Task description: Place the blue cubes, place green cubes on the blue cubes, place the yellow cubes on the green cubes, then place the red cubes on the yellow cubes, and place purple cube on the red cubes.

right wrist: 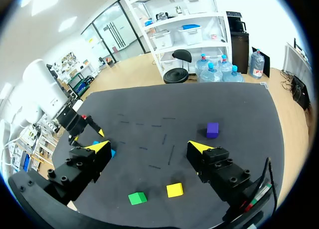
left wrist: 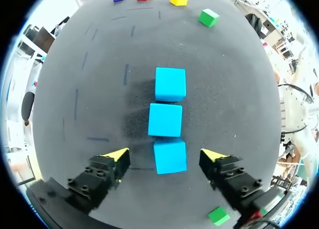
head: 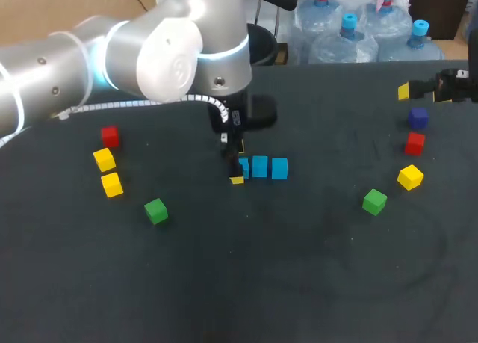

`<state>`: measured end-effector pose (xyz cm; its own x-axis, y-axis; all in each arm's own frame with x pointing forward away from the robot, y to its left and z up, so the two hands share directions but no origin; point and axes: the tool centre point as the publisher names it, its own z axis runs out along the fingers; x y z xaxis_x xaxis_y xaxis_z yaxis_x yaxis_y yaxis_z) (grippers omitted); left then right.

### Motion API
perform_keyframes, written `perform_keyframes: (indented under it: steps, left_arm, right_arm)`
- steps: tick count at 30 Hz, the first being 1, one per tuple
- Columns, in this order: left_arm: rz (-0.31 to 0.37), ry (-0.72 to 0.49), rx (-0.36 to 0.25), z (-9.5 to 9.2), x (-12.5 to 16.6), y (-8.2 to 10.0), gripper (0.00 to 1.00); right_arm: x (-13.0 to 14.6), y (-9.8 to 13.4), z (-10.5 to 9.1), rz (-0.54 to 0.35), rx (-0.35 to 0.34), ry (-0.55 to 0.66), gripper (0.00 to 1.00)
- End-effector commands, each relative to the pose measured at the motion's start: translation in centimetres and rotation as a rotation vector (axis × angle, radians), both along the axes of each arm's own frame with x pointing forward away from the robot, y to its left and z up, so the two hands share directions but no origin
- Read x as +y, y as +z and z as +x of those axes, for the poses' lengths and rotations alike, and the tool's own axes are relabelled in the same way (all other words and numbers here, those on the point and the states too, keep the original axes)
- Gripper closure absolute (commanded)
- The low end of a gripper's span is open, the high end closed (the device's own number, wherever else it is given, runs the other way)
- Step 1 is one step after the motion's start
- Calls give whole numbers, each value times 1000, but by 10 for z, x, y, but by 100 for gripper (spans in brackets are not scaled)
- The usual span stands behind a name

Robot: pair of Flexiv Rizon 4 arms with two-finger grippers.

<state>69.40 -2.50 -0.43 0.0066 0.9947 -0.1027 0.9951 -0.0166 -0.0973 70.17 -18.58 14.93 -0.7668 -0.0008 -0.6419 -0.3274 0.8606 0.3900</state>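
Note:
Three blue cubes lie in a closely spaced row at the table's middle (head: 260,166). My left gripper (head: 239,168) hangs low over the row's left end, open. In the left wrist view the nearest blue cube (left wrist: 170,157) sits between its fingers (left wrist: 117,156), with a gap on each side. The other two blue cubes (left wrist: 165,119) (left wrist: 170,84) line up ahead of it. My right gripper (head: 420,94) is open at the far right, above a purple cube (head: 418,118), with nothing between its fingers (right wrist: 102,146).
On the left lie a red cube (head: 110,137), two yellow cubes (head: 104,160) (head: 112,184) and a green cube (head: 156,211). On the right, below the purple one, lie a red cube (head: 415,143), a yellow cube (head: 410,177) and a green cube (head: 374,202).

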Motion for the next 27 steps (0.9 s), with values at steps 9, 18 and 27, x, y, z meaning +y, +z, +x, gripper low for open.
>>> perform_keyframes:
  steps: [9, 18, 27]
  left_arm:
    - [-6, -2, 0, 2, 3, 0, 54]
    - [-4, -21, 1, 3, 2, 0, 58]
    - [-6, -41, 12, 3, 1, -2, 68]
  right_arm:
    - [0, 0, -1, -2, 0, -1, 0]
    - [0, 0, -1, -2, 0, -1, 0]
    - [0, 0, -1, -2, 0, -1, 0]
